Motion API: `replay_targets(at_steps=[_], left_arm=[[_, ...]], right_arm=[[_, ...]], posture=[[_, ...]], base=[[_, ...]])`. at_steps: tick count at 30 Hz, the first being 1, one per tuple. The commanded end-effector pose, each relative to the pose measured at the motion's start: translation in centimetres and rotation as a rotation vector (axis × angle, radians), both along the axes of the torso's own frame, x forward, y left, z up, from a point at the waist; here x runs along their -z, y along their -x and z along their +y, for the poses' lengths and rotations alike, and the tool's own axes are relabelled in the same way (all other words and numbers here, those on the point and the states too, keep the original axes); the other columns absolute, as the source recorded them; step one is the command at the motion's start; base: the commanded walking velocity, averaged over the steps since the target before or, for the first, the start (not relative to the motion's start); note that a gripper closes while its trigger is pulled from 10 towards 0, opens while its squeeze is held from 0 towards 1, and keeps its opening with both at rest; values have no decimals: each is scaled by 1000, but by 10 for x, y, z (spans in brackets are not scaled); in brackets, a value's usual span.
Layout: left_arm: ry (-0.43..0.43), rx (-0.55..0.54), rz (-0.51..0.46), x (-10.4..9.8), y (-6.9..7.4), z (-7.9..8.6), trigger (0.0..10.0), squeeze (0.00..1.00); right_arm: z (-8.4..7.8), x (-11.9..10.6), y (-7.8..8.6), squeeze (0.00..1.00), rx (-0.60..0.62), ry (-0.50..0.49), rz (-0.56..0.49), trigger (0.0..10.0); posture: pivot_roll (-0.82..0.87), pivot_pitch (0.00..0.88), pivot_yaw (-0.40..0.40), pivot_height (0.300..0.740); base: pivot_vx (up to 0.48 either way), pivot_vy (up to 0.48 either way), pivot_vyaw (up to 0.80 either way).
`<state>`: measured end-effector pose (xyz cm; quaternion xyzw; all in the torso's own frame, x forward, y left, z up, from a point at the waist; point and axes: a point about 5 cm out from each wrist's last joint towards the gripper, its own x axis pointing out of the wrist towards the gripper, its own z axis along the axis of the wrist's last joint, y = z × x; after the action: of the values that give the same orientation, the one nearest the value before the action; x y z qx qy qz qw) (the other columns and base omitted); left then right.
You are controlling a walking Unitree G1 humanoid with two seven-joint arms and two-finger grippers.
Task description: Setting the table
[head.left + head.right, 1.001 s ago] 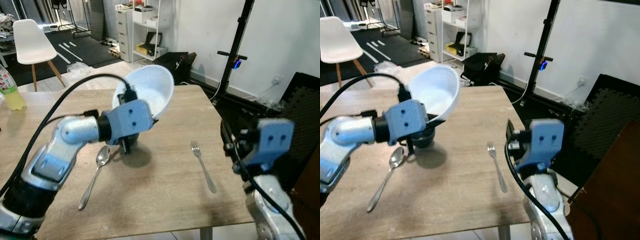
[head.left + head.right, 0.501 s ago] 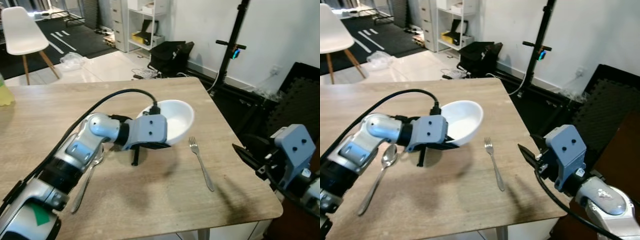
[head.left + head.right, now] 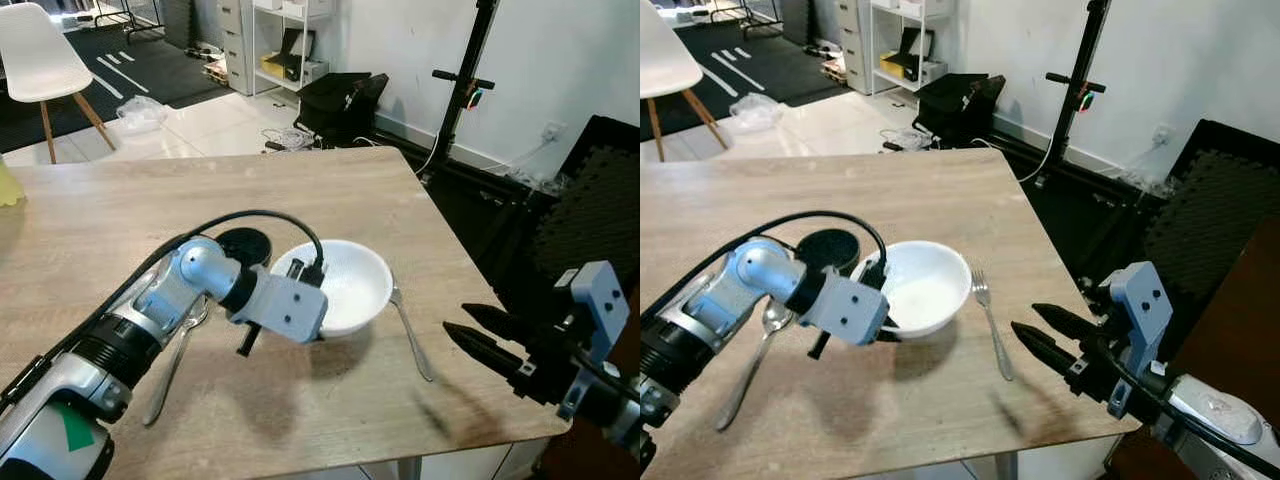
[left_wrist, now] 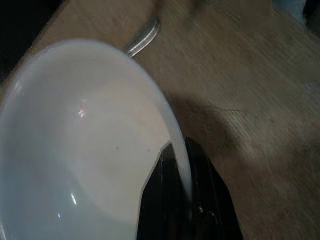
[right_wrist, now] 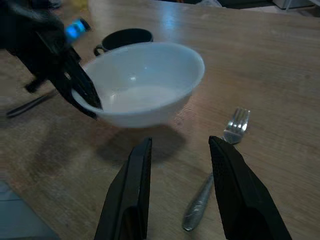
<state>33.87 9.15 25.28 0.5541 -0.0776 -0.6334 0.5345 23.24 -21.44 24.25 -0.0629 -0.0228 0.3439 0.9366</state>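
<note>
My left gripper (image 3: pixel 312 332) is shut on the near rim of a white bowl (image 3: pixel 345 285), and its black fingers (image 4: pixel 170 200) clamp the rim from inside and outside. The bowl sits low over the wooden table (image 3: pixel 120 200), with its shadow just beneath it in the right wrist view. A fork (image 3: pixel 410 340) lies to its right, partly under its edge. A spoon (image 3: pixel 175 355) lies to its left, partly hidden by my arm. A black cup (image 3: pixel 243 245) stands behind the bowl. My right gripper (image 3: pixel 456 318) hangs open at the table's right edge, pointing at the bowl (image 5: pixel 145 82) and fork (image 5: pixel 220 155).
A white chair (image 3: pixel 40 50) stands at the far left, and a yellow bottle's edge (image 3: pixel 5 185) shows on the table there. A black stand (image 3: pixel 465 90), a black bag (image 3: pixel 335 100) and a shelf unit (image 3: pixel 270 40) lie beyond the table.
The left gripper has brought the bowl down from high and steeply tilted to low and nearly level between spoon and fork. The right gripper has swung in toward the table. The camera shifted.
</note>
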Motion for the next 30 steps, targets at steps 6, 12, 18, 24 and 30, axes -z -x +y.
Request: replay_targets(at_steps=[6, 12, 18, 24, 30], left_arm=[[-67, 45, -4, 28, 5, -2, 10000, 0], [-68, 52, 7, 38, 8, -2, 10000, 27], [-93, 42, 1, 42, 5, 2, 10000, 1000], [-117, 4, 4, 33, 0, 8, 10000, 1000], [114, -73, 37, -29, -2, 6, 10000, 0]], right_arm=[[10, -6, -1, 0, -43, -27, 6, 10000], [12, -8, -3, 0, -38, -44, -9, 10000], [11, -9, -4, 0, -24, -51, -10, 10000], [11, -10, -5, 0, -14, -59, -15, 10000], [11, -11, -9, 0, -3, -63, -29, 10000]], posture=[[-32, 146, 40, 740], [-33, 149, 42, 740], [-32, 150, 43, 740], [-26, 147, 41, 740], [2, 140, 54, 740]], base=[[0, 0, 0], [0, 0, 0], [0, 0, 0], [0, 0, 0], [0, 0, 0]])
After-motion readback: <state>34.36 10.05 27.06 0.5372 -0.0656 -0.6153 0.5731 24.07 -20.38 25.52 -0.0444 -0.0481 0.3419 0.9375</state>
